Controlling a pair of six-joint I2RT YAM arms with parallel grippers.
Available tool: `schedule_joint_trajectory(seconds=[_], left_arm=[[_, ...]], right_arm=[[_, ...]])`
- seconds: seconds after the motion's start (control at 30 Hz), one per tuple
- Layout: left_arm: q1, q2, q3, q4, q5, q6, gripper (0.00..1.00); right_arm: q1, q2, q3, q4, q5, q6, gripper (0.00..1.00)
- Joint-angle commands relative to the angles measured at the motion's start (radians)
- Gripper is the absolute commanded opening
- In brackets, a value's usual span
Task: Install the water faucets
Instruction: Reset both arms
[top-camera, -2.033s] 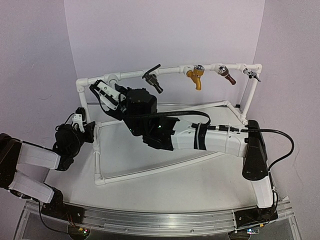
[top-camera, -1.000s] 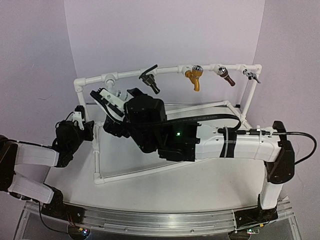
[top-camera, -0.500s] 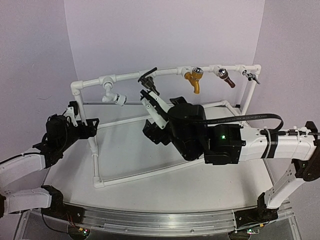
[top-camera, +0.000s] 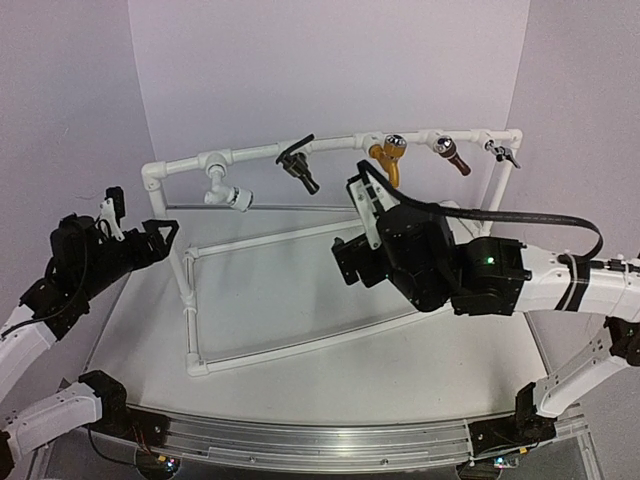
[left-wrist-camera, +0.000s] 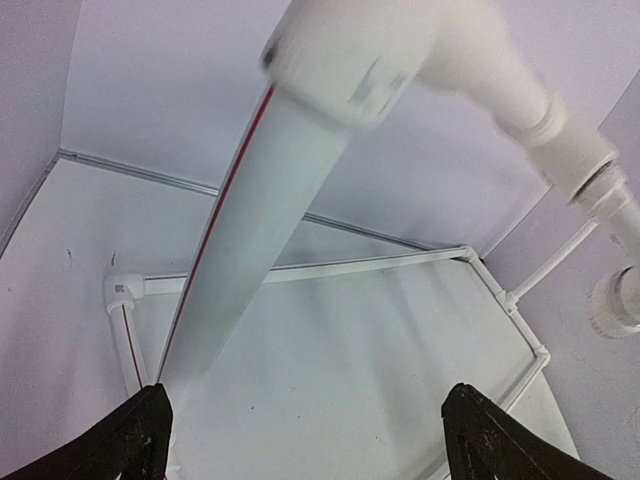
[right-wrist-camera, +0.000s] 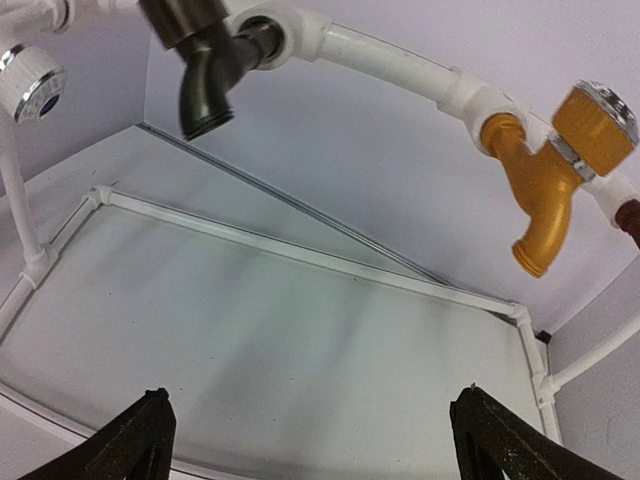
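The white faucet (top-camera: 228, 190) hangs from the left end of the PVC frame's top rail (top-camera: 260, 151), its round knob (right-wrist-camera: 30, 85) showing in the right wrist view. To its right on the same rail sits the black faucet (top-camera: 298, 165) (right-wrist-camera: 205, 60) with its thin lever. My left gripper (top-camera: 138, 218) (left-wrist-camera: 310, 445) is open, left of the frame's corner post (left-wrist-camera: 260, 240), holding nothing. Below the rail, between the black faucet and the gold tap, my right gripper (top-camera: 352, 230) (right-wrist-camera: 318, 440) is open and empty.
A gold tap (top-camera: 388, 158) (right-wrist-camera: 545, 190), a brown tap (top-camera: 452, 152) and a small grey tap (top-camera: 505, 150) are fitted further right on the rail. The frame's low pipes (top-camera: 300, 345) lie on the white table. Purple walls close in behind and at both sides.
My left gripper opened and pulled back to the left, off the frame's corner post. The right arm swung right, away from the white faucet, which stays hanging on the rail.
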Motion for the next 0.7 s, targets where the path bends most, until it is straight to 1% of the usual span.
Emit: schedule_joint_trajectory(seconds=[0.0, 0.17, 0.33, 0.47, 0.67], left_arm=[[-0.002, -0.061, 0.202, -0.195, -0.043, 0.028, 0.97], [-0.003, -0.034, 0.345, -0.317, -0.093, 0.072, 0.97], [-0.002, -0.009, 0.451, -0.376, -0.097, 0.15, 0.97], [-0.003, -0.004, 0.485, -0.396, -0.134, 0.195, 0.97], [-0.002, -0.002, 0.494, -0.387, -0.135, 0.216, 0.97]], right_arm=[[-0.01, -0.113, -0.011, -0.056, 0.044, 0.199, 0.98], [-0.01, -0.164, 0.003, -0.093, 0.105, 0.245, 0.98], [-0.01, -0.172, 0.041, -0.164, 0.165, 0.261, 0.98], [-0.01, -0.178, 0.055, -0.17, 0.193, 0.251, 0.98], [-0.006, -0.179, 0.04, -0.159, 0.215, 0.231, 0.98]])
